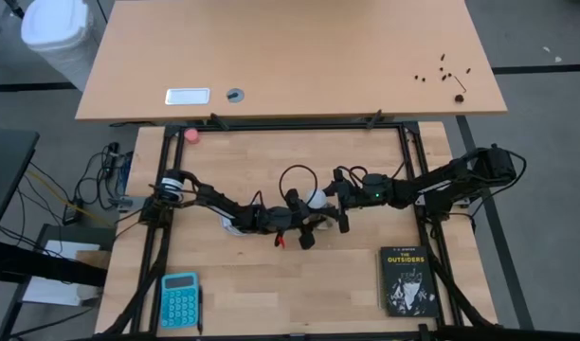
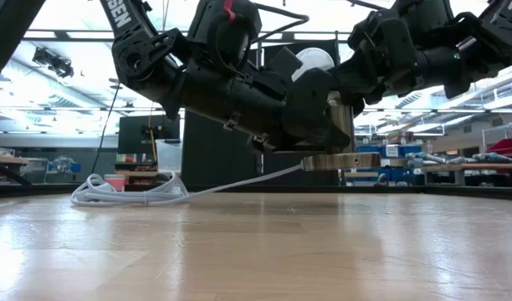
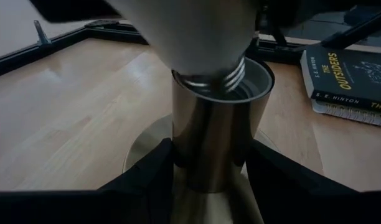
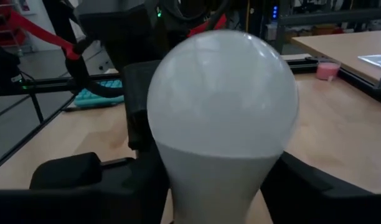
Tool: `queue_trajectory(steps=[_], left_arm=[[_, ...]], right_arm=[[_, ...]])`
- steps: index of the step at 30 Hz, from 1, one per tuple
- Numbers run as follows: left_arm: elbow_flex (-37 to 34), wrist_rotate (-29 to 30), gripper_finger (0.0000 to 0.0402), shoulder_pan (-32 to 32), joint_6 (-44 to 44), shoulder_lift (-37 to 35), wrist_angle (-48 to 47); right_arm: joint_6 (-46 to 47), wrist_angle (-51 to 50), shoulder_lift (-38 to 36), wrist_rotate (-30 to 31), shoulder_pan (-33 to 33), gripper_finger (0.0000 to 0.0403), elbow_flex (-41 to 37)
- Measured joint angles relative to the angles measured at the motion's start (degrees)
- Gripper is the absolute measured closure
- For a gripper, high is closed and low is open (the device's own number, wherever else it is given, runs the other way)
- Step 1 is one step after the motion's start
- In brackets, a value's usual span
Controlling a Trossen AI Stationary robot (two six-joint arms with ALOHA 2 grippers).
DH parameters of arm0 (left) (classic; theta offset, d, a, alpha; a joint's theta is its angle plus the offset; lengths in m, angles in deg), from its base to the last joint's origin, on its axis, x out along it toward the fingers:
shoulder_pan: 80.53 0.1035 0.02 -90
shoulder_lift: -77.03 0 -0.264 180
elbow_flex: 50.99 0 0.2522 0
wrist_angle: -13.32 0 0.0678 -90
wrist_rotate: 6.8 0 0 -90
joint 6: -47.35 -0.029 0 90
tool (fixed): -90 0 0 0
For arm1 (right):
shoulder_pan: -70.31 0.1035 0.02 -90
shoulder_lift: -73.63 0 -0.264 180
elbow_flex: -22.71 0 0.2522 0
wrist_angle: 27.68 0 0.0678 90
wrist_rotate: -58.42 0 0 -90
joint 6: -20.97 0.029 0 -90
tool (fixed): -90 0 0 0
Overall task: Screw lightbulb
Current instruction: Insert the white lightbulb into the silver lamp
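Above the table, lightbulb [image 3: 203, 37] base sits in the metal socket [image 3: 218, 130], left gripper [image 3: 209, 174] clamping socket, right gripper [image 4: 221, 180] around bulb

**Even overhead light, backlit low view, soft close-ups**

The high view is evenly and brightly lit, with only faint shadows under the arms on the table [image 1: 299, 284]. In the low view, the ceiling lights behind blow out to white, so the arms show as near-silhouettes, and a broad pale sheen lies across the tabletop. In the left wrist view the lightbulb [image 3: 197, 31] is close, blurred and dim, while the brass socket tube [image 3: 215, 137] carries soft vertical highlights. In the right wrist view the globe fills the frame, slightly soft, brighter on top and shaded grey below.
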Motion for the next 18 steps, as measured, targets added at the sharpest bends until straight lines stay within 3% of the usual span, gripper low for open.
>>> queue_trajectory(steps=[8, 14, 18], left_arm=[[0.0, 0.1, 0.0213, -0.1, 0.1, 0.0, -0.1], [0.0, 3.5, 0.0213, -0.5, 1.4, 0.0, 0.6], [0.0, 5.0, 0.0213, -0.8, 1.0, 0.0, 4.6]], right_arm=[[0.0, 0.3, -0.5, 0.0, 0.0, 0.0198, -0.1], [-0.2, 0.9, -3.3, 0.1, 0.4, 0.0209, -0.2], [-0.3, 3.8, -2.6, 3.8, 2.5, 0.0214, -1.6]])
